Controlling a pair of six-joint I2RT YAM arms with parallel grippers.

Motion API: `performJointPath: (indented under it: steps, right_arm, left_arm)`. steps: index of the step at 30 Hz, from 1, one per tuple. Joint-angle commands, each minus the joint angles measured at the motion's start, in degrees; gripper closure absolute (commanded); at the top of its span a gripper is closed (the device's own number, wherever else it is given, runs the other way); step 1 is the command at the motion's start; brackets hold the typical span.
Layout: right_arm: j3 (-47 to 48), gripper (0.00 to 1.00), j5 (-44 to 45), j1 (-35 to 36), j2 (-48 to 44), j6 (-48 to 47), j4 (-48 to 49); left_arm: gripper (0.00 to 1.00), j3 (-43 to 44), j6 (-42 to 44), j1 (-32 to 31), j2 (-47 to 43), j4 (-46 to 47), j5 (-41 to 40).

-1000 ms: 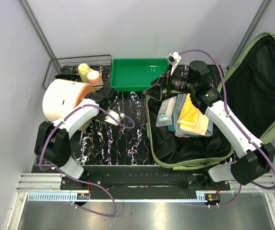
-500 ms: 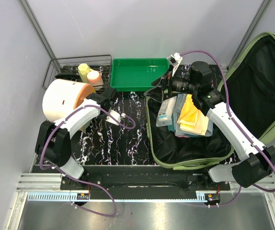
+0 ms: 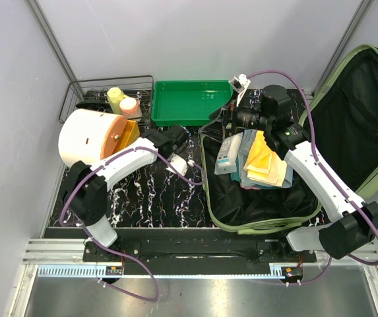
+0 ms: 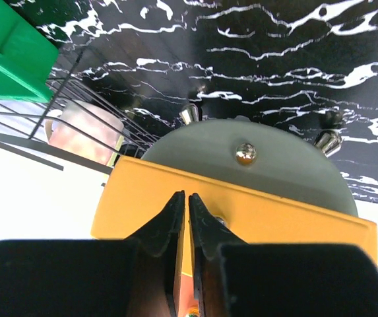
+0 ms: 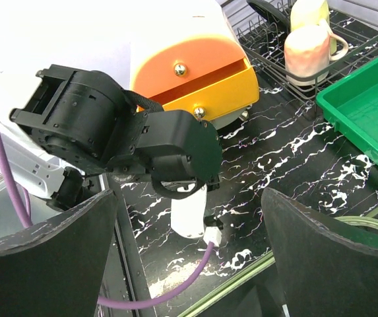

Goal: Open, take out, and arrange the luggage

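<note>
The luggage (image 3: 210, 193) lies open at the right of the table, its black-lined lid (image 3: 367, 109) leaning back. Folded yellow cloths (image 3: 265, 158) and a white packet (image 3: 227, 153) rest inside. My right gripper (image 3: 223, 119) hovers over the case's far left corner, jaws wide open and empty; in its wrist view (image 5: 189, 193) it looks down at the left arm. My left gripper (image 3: 146, 137) points at the yellow drawer (image 3: 128, 134) of a white drum. Its jaws (image 4: 187, 197) are shut against the drawer front (image 4: 274, 211), with nothing seen between them.
A bright green tray (image 3: 192, 102) sits at the back, beside a wire rack (image 3: 96, 89) holding a yellow mug (image 3: 115, 98) and a pink mug (image 3: 129, 105). The white drum (image 3: 83, 135) fills the left side. Black marbled table (image 3: 156, 191) lies between drum and luggage.
My left wrist has swung right, toward the luggage, and its jaws have closed. The yellow drawer now shows sticking out of the drum. The right arm has barely moved.
</note>
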Motion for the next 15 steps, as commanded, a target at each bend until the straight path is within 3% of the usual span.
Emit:
performJointPath:
  steps: [1,3,4,6,8,15]
  right_arm:
    - [0.3,0.0,-0.4,-0.4,-2.0,-1.4,0.0]
    - [0.4,0.0,-0.3,-0.4,-2.1,-1.4,-0.4]
    - [0.5,0.0,-0.3,-0.4,-2.1,-1.7,-0.6]
    - [0.5,0.0,0.0,-0.4,-2.1,-1.9,-0.9]
    - [0.5,0.0,0.0,-0.4,-2.3,-2.2,-1.4]
    - [0.4,0.0,0.1,-0.4,-2.4,-2.7,-1.5]
  left_arm:
    - [0.89,3.2,-3.6,-2.3,0.6,-1.4,1.7]
    - [0.82,3.7,-4.5,-3.0,0.6,-1.9,1.7]
    - [0.64,4.1,-4.8,-3.0,0.6,-2.6,2.0]
    - [0.47,5.3,-5.5,-2.5,-0.1,-5.6,4.0]
    - [0.39,5.1,-5.3,-1.2,-1.5,-7.5,4.3]
    - [0.4,0.8,-1.6,4.0,-6.0,-5.2,4.1]
